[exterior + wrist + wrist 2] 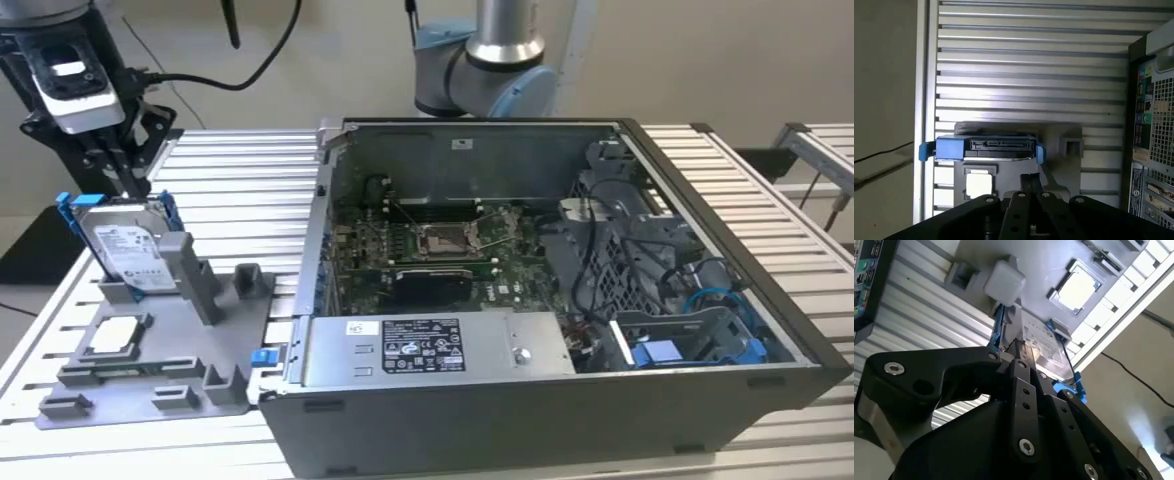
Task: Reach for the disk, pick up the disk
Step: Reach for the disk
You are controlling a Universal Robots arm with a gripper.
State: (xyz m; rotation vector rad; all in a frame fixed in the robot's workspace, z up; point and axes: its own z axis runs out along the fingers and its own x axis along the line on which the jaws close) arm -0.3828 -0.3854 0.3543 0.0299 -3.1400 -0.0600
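Disk stands upright at the exterior view's left, just under the gripper, whose fingers are drawn together on nothing.

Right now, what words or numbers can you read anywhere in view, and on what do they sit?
None can be read.
White label on the disk: print too small.
Black-and-white sticker on the grey box: too small.
Stickers on the computer case rear: blurred.

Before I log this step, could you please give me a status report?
Pincer right over the disk's top edge. Disk upright in grey holder, not lifted. No obstruction seen.
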